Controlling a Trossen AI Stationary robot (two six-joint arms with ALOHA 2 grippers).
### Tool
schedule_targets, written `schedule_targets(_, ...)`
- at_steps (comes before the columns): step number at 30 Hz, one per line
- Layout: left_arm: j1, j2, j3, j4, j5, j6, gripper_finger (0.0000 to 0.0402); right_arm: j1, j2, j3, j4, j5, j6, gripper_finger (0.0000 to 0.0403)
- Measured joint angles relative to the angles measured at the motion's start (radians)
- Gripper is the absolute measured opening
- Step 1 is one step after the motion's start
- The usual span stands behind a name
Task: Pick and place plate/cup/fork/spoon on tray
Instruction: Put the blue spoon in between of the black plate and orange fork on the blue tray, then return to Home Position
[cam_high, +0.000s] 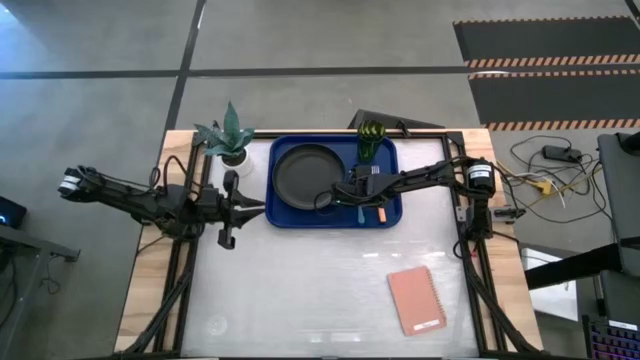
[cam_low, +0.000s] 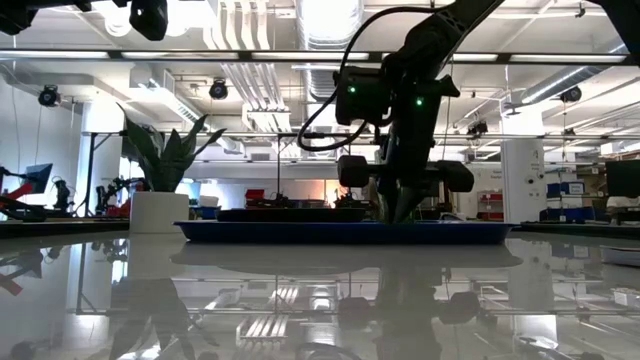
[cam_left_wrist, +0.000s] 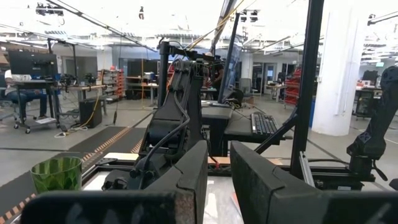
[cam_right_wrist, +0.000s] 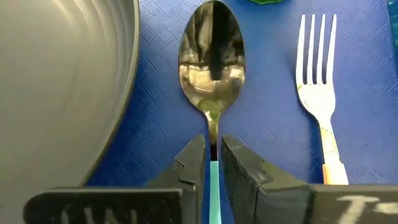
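Spoon lies parallel to fork.

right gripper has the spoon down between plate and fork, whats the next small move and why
Probably open the right gripper and lift straight up. The spoon already lies flat on the tray, beside the plate and the fork, with the fingers closed on its blue handle. The cup is on the tray too, so only the release seems left.

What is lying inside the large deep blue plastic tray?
Round black plate, blue-handled spoon, orange-handled fork and green cup. The right claw covers part of the spoon.
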Motion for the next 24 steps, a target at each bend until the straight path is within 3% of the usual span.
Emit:
schedule_targets(14,0.000,0.001,0.000,0.000,0.000,0.000,0.0054,0.000,-0.019,0.000,-0.007,-0.004,-0.046,0.0101)
schedule_targets(24,0.000,0.002,0.000,-0.001,0.000,0.000,0.0054,0.026,-0.132,0.000,-0.096,-0.056,-0.144,0.0109)
